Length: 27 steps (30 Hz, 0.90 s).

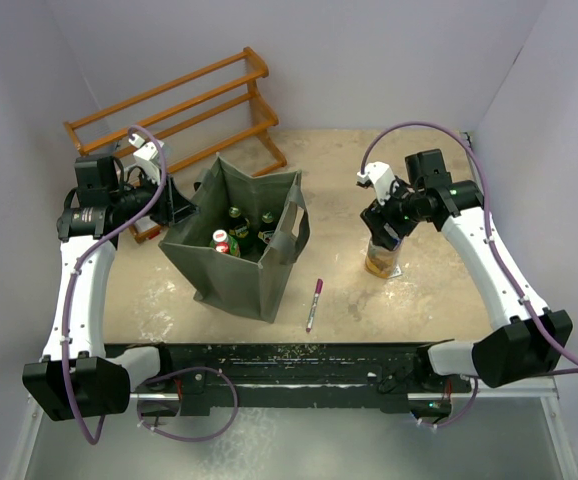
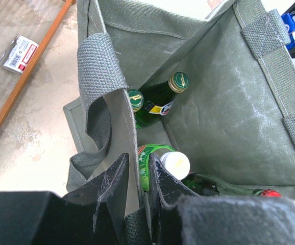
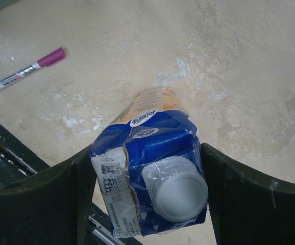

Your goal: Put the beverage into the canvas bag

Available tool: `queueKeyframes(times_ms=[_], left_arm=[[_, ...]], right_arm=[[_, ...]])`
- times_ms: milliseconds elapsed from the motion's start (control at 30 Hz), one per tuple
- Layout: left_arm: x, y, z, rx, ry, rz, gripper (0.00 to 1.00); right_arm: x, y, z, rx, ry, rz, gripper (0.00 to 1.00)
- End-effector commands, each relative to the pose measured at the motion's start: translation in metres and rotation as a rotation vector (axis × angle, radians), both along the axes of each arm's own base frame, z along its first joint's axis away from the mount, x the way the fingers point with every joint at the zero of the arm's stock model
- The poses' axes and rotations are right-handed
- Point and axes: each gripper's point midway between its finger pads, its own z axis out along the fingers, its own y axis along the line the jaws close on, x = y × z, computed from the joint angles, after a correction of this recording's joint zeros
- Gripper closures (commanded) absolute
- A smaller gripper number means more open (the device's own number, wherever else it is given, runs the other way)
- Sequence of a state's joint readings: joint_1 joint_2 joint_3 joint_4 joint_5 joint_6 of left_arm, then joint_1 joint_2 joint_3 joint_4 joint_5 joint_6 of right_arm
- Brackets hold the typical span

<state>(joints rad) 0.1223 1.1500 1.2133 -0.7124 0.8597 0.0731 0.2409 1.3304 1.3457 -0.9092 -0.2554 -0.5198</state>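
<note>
Carton [image 3: 152, 148] on the table [image 3: 239, 61], its top between the right gripper's [image 3: 146, 171] closing fingers, while the left gripper [image 2: 137, 191] pinches the bag [image 2: 229, 102] wall, bottles [image 2: 160, 99] just beyond its fingertips.

Blue-orange beverage carton [image 3: 152, 168], white cap, upright, well right of canvas bag [image 1: 231, 275]; bag grey-green, open, upright.

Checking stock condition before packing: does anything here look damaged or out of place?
The juice carton has a crumpled blue top, with a ragged tear beside the printed date. A purple marker lies loose on the table to the right of the canvas bag, unrelated to the drinks.
</note>
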Motion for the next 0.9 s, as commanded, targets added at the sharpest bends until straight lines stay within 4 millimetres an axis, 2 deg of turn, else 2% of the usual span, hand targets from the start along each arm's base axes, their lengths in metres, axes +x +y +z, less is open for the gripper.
queueKeyframes(times_ms=[0,167,333,633,867], left_arm=[[0.006,0.001,0.009,0.010,-0.061,-0.011,0.75],[0.005,0.002,0.010,0.013,-0.064,-0.009,0.75],[0.005,0.002,0.011,0.016,-0.066,-0.009,0.75],[0.006,0.002,0.013,0.016,-0.065,-0.008,0.75],[0.006,0.002,0.012,0.017,-0.063,-0.007,0.75]], right_arm=[[-0.001,0.004,0.010,0.037,-0.030,0.016,0.25],[-0.003,0.008,0.012,0.052,-0.025,0.029,0.35],[-0.006,0.008,0.017,0.060,-0.036,0.032,0.51],[-0.002,0.015,0.047,0.116,-0.105,0.027,0.77],[0.003,0.017,0.068,0.137,-0.150,0.016,0.91]])
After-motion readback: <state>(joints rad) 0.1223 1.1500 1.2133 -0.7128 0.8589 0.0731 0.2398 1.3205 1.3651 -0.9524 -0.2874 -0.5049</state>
